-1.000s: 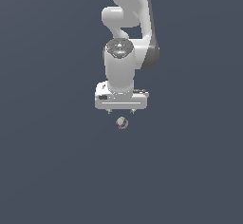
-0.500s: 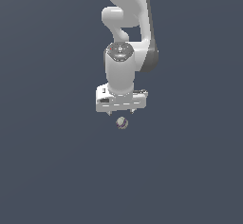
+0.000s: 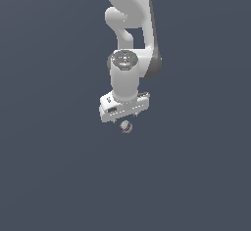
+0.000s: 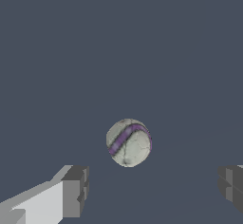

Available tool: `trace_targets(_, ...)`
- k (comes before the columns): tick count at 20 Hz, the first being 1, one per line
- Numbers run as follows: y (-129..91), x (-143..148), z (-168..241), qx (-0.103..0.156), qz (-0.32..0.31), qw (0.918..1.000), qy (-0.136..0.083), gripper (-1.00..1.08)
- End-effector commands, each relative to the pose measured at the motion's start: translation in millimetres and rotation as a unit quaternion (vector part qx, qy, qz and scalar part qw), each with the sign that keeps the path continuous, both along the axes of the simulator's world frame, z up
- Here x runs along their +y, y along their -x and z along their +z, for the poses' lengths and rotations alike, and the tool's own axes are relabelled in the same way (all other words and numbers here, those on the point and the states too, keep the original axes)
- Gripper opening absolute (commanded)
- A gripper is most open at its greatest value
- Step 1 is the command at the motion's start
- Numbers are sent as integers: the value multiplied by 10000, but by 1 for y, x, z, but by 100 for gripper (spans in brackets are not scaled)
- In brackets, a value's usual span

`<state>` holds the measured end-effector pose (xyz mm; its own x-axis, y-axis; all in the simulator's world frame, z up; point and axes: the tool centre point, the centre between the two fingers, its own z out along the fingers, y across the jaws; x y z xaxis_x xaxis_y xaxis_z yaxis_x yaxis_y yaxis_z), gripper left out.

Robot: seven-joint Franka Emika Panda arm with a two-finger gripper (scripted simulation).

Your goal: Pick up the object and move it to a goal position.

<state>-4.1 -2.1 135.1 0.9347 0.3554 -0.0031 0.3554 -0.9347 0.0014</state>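
The end effector [image 3: 126,121] is spread wide and holds nothing. The ball [image 4: 128,142] sits on the grey worktop [image 3: 59,176], right under it, between the two fingers [image 4: 73,191].

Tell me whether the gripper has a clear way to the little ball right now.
Probably yes. The gripper is open, its fingers apart with the ball between and beyond them, untouched. Nothing else lies on the grey surface near it.

Exterior view: distant, elevated, facing the arm [image 3: 130,39]. Wrist view: close, looking past the claw [image 4: 152,192]. Both share the ball [image 3: 126,126].
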Motion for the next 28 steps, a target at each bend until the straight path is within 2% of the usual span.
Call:
trace_targets(1,1,0,-6,2,369,9993,6,100)
trace_targets(8,4,1,-22,6,1383,9904,10,100)
trace_targets(16,8,3,-38,2,2417,9703,0,100)
trace_targets(22,10,5,-45,-4,2894,9572,-10,100)
trace_targets(28,11,5,-48,-7,3108,9505,-15,100)
